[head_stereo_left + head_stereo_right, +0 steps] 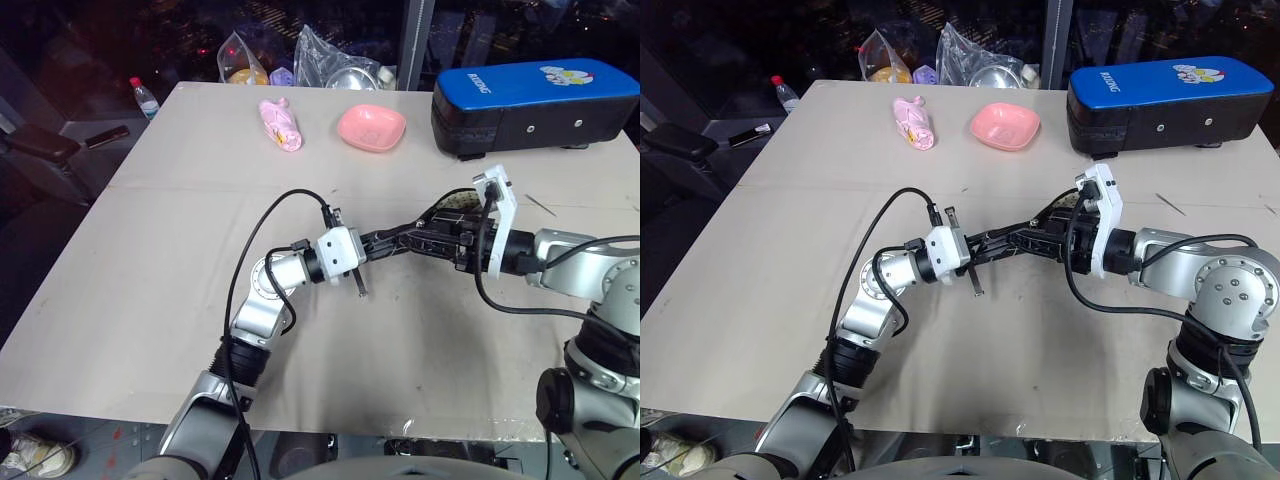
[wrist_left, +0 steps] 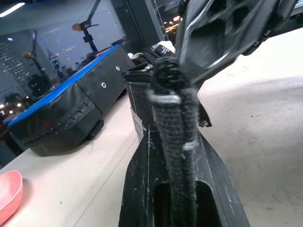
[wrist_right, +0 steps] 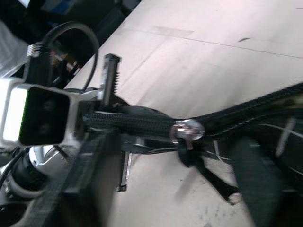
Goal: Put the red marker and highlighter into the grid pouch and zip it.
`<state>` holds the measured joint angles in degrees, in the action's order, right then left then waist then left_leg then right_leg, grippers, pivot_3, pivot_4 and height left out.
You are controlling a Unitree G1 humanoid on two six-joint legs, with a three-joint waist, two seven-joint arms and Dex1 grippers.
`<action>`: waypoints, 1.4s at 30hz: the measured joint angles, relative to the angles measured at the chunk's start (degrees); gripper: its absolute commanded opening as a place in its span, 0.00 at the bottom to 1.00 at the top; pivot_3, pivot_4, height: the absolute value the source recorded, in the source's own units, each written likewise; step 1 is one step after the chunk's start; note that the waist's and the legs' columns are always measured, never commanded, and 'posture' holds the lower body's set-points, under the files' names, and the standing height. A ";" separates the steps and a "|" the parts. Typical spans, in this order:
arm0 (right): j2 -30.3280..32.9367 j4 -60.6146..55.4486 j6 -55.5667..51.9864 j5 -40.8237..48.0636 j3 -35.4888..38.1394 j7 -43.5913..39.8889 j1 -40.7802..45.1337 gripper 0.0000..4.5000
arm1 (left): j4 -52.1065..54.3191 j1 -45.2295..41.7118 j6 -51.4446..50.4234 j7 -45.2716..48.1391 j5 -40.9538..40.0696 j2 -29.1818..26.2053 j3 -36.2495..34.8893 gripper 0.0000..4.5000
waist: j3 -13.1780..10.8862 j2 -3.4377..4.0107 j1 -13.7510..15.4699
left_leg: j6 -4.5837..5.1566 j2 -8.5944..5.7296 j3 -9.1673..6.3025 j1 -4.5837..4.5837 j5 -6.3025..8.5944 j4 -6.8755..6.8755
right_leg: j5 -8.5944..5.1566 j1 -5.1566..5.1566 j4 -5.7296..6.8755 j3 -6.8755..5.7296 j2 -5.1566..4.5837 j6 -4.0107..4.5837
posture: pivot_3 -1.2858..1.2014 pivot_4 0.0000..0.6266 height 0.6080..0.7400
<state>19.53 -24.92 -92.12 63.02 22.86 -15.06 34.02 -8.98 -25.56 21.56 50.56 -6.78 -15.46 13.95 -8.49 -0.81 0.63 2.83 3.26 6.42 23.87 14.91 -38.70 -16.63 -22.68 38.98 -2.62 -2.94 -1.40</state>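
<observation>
Black grid pouch (image 1: 1025,240) hangs from the left arm alone above the table; left gripper (image 2: 175,156) pinches its end; right gripper's (image 3: 236,156) fingers open; zipper pull (image 3: 187,133) could snag if the fabric slackens.

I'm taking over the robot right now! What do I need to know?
Left hand: shut on the grid pouch, pinching its zipper end, holding it up off the table.
Right hand: at the pouch's other end; open, not gripping.
Zipper slider: partway along the pouch's top edge.
Marker and highlighter: not seen on the table, probably inside.
Left: finish zipping.
</observation>
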 measured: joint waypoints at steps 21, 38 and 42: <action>13.13 -1.39 2.40 3.30 -0.18 -0.92 -4.35 0.02 | -2.29 -0.91 3.15 -1.72 2.42 0.09 0.20 0.00 | 0.00 -0.01 0.05 | 0.19 -0.02 0.02 0.00 0.11 0.10 | -0.01 -0.01 -0.10 0.03 -0.05 -0.01 | 0.52 0.24 1.00; 29.43 9.69 19.84 -9.60 -0.61 -9.06 -12.47 0.02 | -4.90 -2.76 5.44 -4.54 3.35 -0.47 0.11 0.00 | -0.02 -0.01 0.07 | 0.03 -0.01 0.04 -0.03 0.02 0.13 | -0.02 -0.01 -0.11 0.05 0.10 -0.03 | 0.52 0.24 1.00; 28.25 8.77 24.79 -11.68 -1.64 -9.11 -12.86 0.02 | -6.87 -4.09 7.35 -7.96 5.28 -0.11 0.03 0.00 | -0.02 -0.02 0.08 | 0.03 -0.01 0.05 -0.03 0.02 0.13 | -0.02 -0.01 -0.11 0.08 0.14 -0.04 | 0.52 0.24 1.00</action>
<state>47.77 -16.15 -67.33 51.33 21.22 -24.17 21.16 -15.85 -29.65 28.91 42.60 -1.51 -15.57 13.99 -8.51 -0.82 0.71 2.86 3.24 6.47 23.83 14.92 -38.57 -16.65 -22.68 38.87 -2.54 -2.81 -1.43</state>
